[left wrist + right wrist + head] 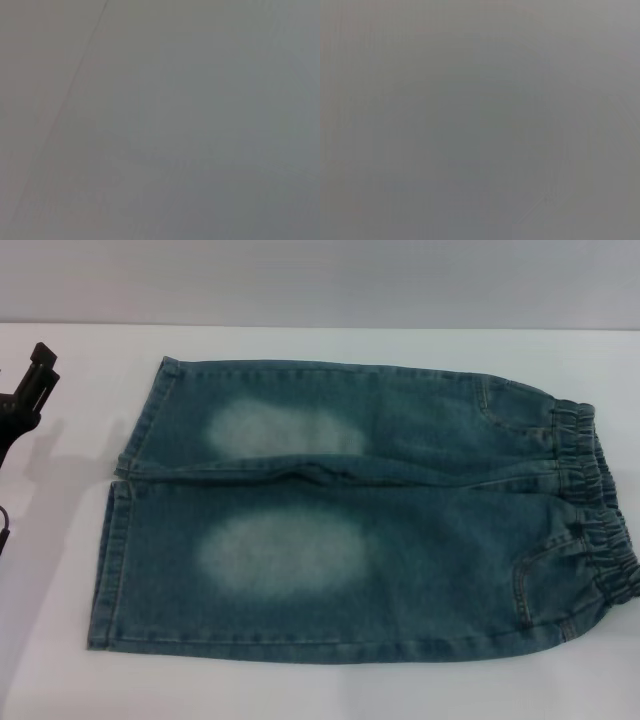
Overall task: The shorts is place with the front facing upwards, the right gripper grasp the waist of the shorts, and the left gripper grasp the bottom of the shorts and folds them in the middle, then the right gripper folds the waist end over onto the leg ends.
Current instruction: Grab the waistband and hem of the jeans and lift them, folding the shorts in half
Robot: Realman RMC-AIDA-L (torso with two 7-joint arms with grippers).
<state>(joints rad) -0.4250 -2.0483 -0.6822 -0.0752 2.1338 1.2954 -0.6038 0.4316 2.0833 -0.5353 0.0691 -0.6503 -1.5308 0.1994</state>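
The left pincer, state unclear, hangs beside the shorts on the white table.

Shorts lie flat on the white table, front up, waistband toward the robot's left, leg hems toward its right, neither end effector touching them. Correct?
Not quite: the ends are swapped. In the head view the shorts lie flat, front up, with the waist toward the robot's right and the leg ends toward its left. Only the left end effector shows, off the cloth at the table's left edge; nothing touches the shorts.

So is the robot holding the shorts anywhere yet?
No. The shorts lie flat and untouched on the table. The left gripper sits off beside the leg ends, holding nothing; the right gripper isn't in view.
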